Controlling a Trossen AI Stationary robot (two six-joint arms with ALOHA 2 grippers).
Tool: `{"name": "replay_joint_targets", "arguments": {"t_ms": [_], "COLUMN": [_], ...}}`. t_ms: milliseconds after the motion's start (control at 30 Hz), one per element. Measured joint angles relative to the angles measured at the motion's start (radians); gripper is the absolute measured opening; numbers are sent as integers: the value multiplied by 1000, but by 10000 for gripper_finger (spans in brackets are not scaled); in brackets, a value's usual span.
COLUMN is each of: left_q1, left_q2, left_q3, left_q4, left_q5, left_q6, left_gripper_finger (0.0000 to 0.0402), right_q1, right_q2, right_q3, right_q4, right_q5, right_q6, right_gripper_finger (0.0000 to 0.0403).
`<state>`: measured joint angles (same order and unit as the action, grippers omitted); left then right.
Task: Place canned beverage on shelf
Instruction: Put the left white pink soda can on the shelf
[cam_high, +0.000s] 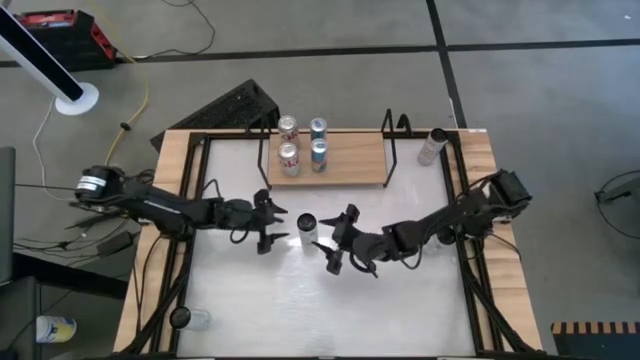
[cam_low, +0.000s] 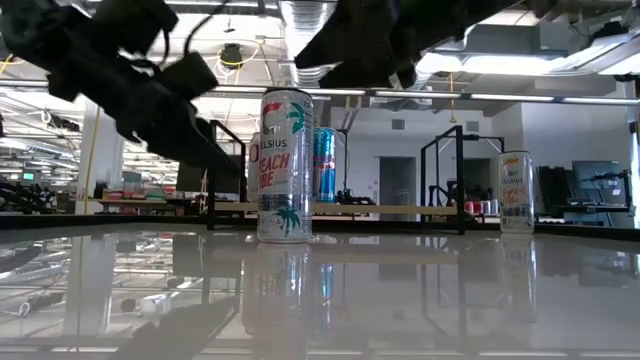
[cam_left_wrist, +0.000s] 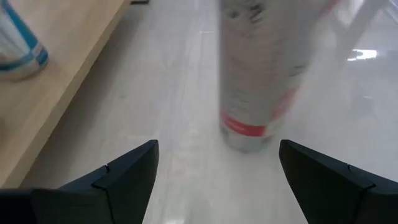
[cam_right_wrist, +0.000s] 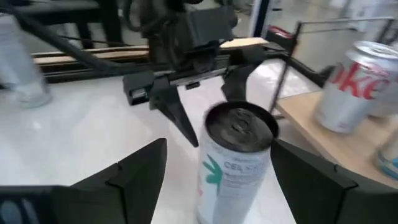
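We see the white tabletop (cam_high: 300, 300) with the shelf (cam_high: 350, 160) at its 12 o'clock edge, bearing four cans (cam_high: 303, 144) on its left half. A spare can (cam_high: 432, 146) stands off the shelf's 3 o'clock end. The beverage can (cam_high: 306, 229) stands upright mid-table, below the shelf. Our left gripper (cam_high: 268, 220) flanks it at 9 o'clock, our right gripper (cam_high: 337, 243) at 4 o'clock, both with jaws spread, holding nothing.
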<state>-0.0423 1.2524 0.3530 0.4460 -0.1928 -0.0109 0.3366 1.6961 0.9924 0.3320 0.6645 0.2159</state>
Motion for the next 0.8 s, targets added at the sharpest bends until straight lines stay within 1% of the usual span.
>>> {"name": "replay_joint_targets", "arguments": {"t_ms": [100,167,233,300,367,533,700,800], "left_q1": [30,39,43,43,43,43,41,41], "left_q2": [61,100,137,166,192,224,220,220], "left_q3": [0,0,0,0,2,19,30,30], "left_q4": [45,97,149,201,238,247,257,269], "left_q5": [5,12,35,55,61,88,152,190], "left_q6": [-20,-23,-25,-35,-45,-49,-53,-63], "left_gripper_finger": [315,315,315,310,298,257,218,199], "right_q1": [11,11,10,9,9,9,-8,-13], "right_q2": [24,30,54,63,81,144,192,208], "right_q3": [3,-1,3,1,2,17,47,61], "right_q4": [24,4,29,19,30,32,60,46], "right_q5": [52,68,74,89,97,130,132,150], "right_q6": [29,52,75,83,104,118,101,98], "right_gripper_finger": [311,311,311,311,311,311,311,311]}}
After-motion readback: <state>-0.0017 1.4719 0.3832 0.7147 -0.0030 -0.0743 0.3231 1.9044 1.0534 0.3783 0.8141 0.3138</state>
